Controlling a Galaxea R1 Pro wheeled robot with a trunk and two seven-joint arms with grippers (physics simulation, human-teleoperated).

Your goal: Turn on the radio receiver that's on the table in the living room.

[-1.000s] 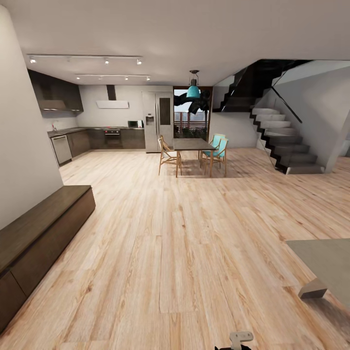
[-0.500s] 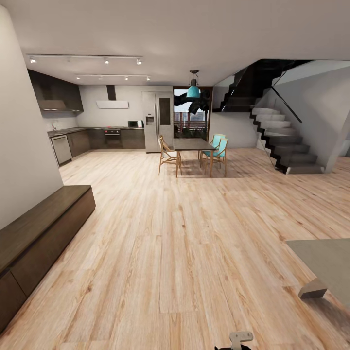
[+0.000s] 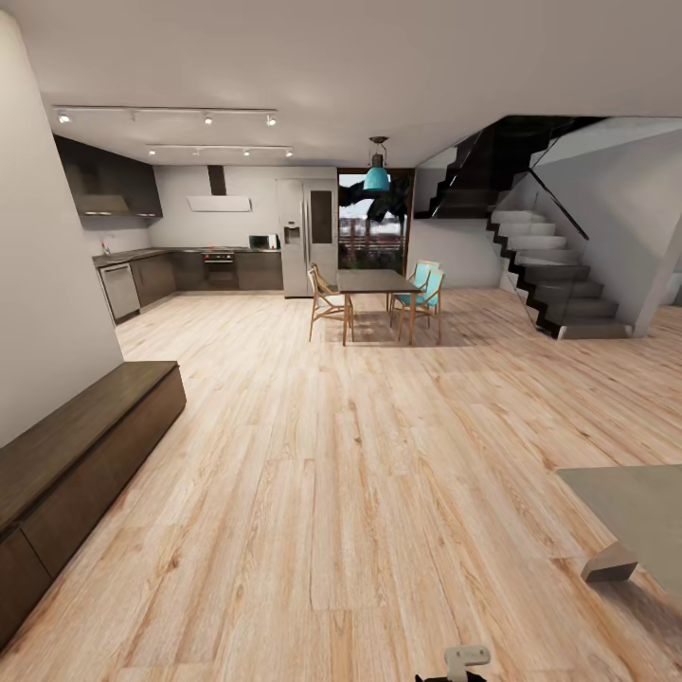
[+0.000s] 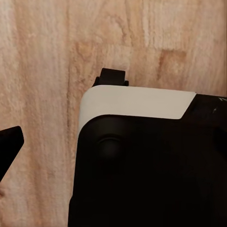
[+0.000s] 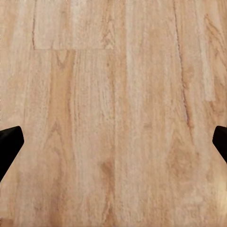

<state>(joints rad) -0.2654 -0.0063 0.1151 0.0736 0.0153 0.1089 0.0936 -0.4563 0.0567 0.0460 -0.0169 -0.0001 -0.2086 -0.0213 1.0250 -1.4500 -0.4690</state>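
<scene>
So basically nothing of the actual job is done yet — the robot is out in the open-plan room, looking across a big stretch of light wood floor (image 3: 341, 493) toward the dark-cabinet kitchen (image 3: 189, 256) and the dining table with chairs (image 3: 376, 281). Neither of those is the place it needs.

The radio receiver isn't anywhere I can spot, so I can't say where it sits. What looks like a corner of the low grey bench (image 3: 630, 516) pokes in on the robot's right side; I'd guess that's the one to head for, but its top is mostly cut off.

Right claw (image 5: 113, 142) is pointed straight down at the floorboards with both fingertips (image 5: 9, 142) wide apart and nothing between them. Left claw: one dark fingertip (image 4: 9, 144) shows beside the robot's own black-and-white body (image 4: 142, 165), so I can't tell whether it's apart or together.

Still left — turn toward that bench, roll up, find the radio, press it on.
</scene>
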